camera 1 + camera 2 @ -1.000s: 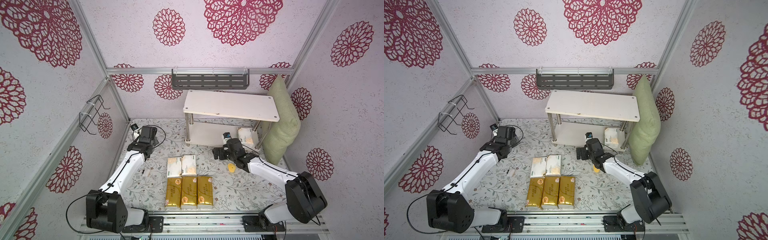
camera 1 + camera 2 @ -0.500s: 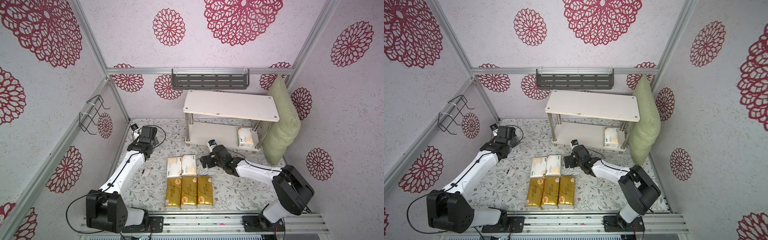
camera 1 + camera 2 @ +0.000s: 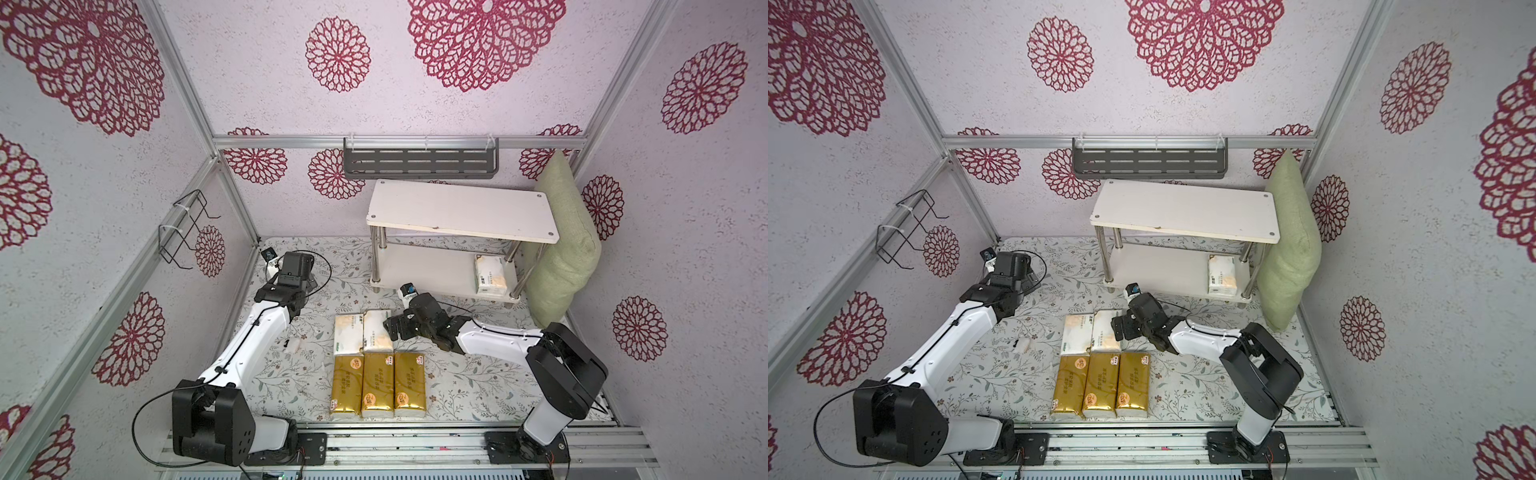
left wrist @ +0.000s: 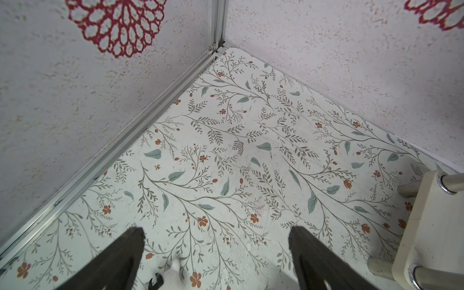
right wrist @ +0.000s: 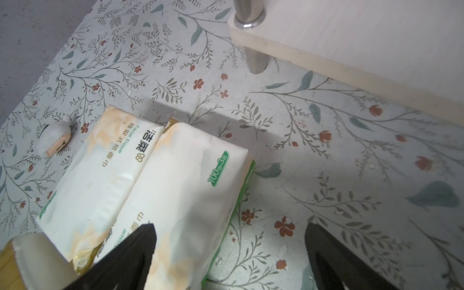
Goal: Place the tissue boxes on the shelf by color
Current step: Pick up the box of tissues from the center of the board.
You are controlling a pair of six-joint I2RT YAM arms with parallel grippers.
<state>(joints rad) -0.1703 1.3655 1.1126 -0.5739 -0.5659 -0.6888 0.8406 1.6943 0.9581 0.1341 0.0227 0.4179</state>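
Note:
Two white tissue boxes [image 3: 348, 338] [image 3: 377, 330] lie side by side on the floor. Three gold tissue boxes [image 3: 377, 384] sit in a row just in front of them. A third white box [image 3: 490, 274] rests on the lower board of the white shelf [image 3: 461, 210]. My right gripper [image 5: 229, 231] is open at the right-hand white box [image 5: 190, 180], one finger over the box and the other over bare floor. My left gripper [image 4: 216, 233] is open and empty above the floor near the back left corner.
A green cushion [image 3: 561, 249] leans against the right wall beside the shelf. A grey slotted rack [image 3: 419, 164] hangs on the back wall and a black wire rack [image 3: 185, 228] on the left wall. A small white lump [image 3: 293, 344] lies left of the boxes.
My right arm has swung left from the front of the shelf to the white boxes on the floor, its gripper still open. The left arm has not moved.

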